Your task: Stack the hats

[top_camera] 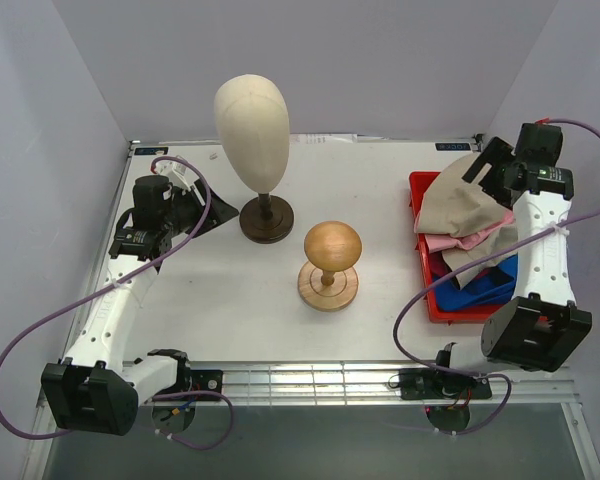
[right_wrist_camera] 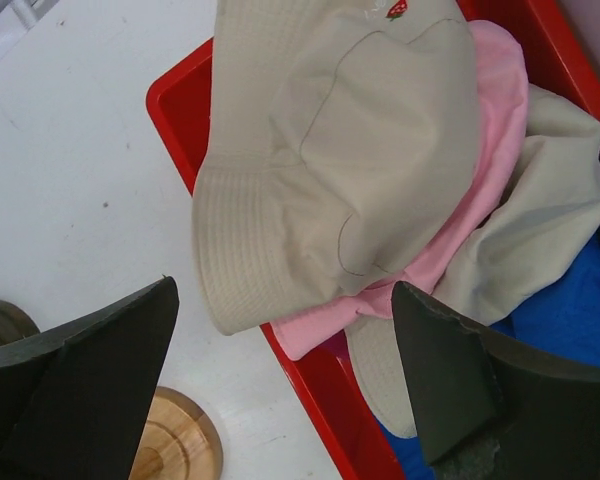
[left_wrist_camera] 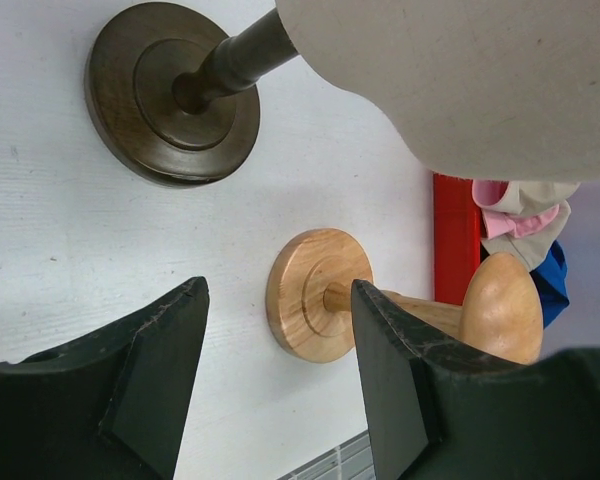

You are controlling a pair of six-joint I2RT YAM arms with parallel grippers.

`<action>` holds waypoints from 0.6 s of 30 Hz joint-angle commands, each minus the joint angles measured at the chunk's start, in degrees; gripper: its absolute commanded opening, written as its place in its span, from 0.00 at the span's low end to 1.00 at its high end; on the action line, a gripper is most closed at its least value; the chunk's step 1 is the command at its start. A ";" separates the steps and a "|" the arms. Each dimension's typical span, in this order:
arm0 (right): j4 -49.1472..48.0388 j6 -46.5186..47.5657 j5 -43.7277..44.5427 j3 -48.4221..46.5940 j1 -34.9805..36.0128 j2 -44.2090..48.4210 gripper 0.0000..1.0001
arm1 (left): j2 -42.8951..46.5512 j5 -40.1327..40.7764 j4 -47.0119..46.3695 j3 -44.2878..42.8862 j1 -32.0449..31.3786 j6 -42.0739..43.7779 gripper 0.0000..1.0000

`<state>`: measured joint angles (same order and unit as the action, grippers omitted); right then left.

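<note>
- Left gripper (left_wrist_camera: 278,290): released, jaws wide, empty. It sits at the 9 o'clock side of the bench (top_camera: 230,300), facing the stand (top_camera: 330,255).
- Right gripper (right_wrist_camera: 285,290): released, jaws wide, empty. It is above the red bin (right_wrist_camera: 175,100) at 3 o'clock.
- Beige hat (right_wrist_camera: 330,150): topmost in the bin, brim overhanging the bin wall.
- Pink hat (right_wrist_camera: 480,190): directly beneath the beige hat.
- Blue cap (right_wrist_camera: 570,310): lowest, at the bin's 5 o'clock end.
- Head form (top_camera: 251,115): upright, at 11 o'clock of the stand.

White table (top_camera: 230,300), pale lavender walls (top_camera: 380,60)
</note>
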<state>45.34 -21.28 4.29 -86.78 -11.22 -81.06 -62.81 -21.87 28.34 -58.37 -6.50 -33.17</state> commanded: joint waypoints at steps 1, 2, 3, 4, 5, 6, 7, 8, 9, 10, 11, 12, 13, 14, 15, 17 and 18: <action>1.59 -0.95 -2.10 -2.86 -4.40 -1.21 0.93 | 1.72 -1.95 0.23 -1.40 0.00 -0.49 0.69; 1.50 -1.22 -2.18 -3.04 -5.12 -1.73 0.93 | 1.81 -2.21 0.05 -1.22 0.09 -0.49 0.69; 1.59 -1.74 -2.53 -3.30 -5.82 -3.04 0.94 | 1.72 -2.30 -0.12 -1.13 0.00 -0.49 0.69; 1.59 -2.53 -3.67 -3.48 -6.96 -3.66 0.95 | 1.63 -2.48 -0.21 -1.13 0.00 -0.49 0.69; 1.59 -2.98 -4.46 -3.48 -7.49 -4.37 0.98 | 1.55 -2.91 -0.30 -1.22 0.00 -0.76 0.69; 1.77 -3.24 -5.69 -3.39 -7.85 -5.50 1.00 | 1.46 -3.18 -0.39 -1.31 0.00 -0.93 0.69; 1.68 -3.77 -5.44 -2.78 -8.28 -5.95 1.00 | 1.46 -3.44 -0.48 -1.48 0.00 -1.11 0.69; 1.42 -3.86 -5.00 -2.34 -8.38 -6.56 0.94 | 1.46 -3.71 -0.65 -1.40 0.00 -1.46 0.68; 1.15 -4.03 -4.48 -1.82 -8.46 -6.92 0.91 | 1.63 -4.06 -1.00 -1.31 0.00 -1.55 0.69; 0.28 -4.12 -4.56 -0.94 -8.55 -7.18 0.89 | 1.72 -4.32 -1.09 -1.31 0.00 -1.55 0.69; -0.25 -4.30 -4.56 -0.58 -8.55 -7.97 0.87 | 1.90 -4.41 -1.18 -1.05 0.00 -1.55 0.68; -0.60 -4.39 -4.56 -0.32 -8.64 -8.41 0.87 | 1.90 -4.50 -1.27 -0.96 0.09 -1.55 0.68; -0.78 -4.56 -2.56 -0.23 -8.64 -8.85 0.87 | 1.81 -4.59 -1.27 -0.87 0.00 -1.55 0.69; -0.87 -4.91 -2.54 -0.14 -8.64 -9.90 0.87 | 1.81 -4.67 -1.35 -0.78 0.00 -1.55 0.68; -1.04 -5.00 -2.71 -0.14 -8.64 -10.35 0.87 | 1.72 -4.85 -1.53 -0.87 0.00 -1.55 0.68; -1.83 -5.09 -2.71 0.38 -8.64 -11.14 0.85 | 1.63 -5.03 -1.62 -0.87 0.00 -1.55 0.69; -2.10 -5.26 -2.63 0.65 -8.64 -11.31 0.85 | 1.55 -5.11 -1.71 -0.87 0.00 -1.55 0.69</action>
<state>45.80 -25.54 1.10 -87.05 -19.75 -91.74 -62.78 -25.54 27.81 -58.37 -6.50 -34.57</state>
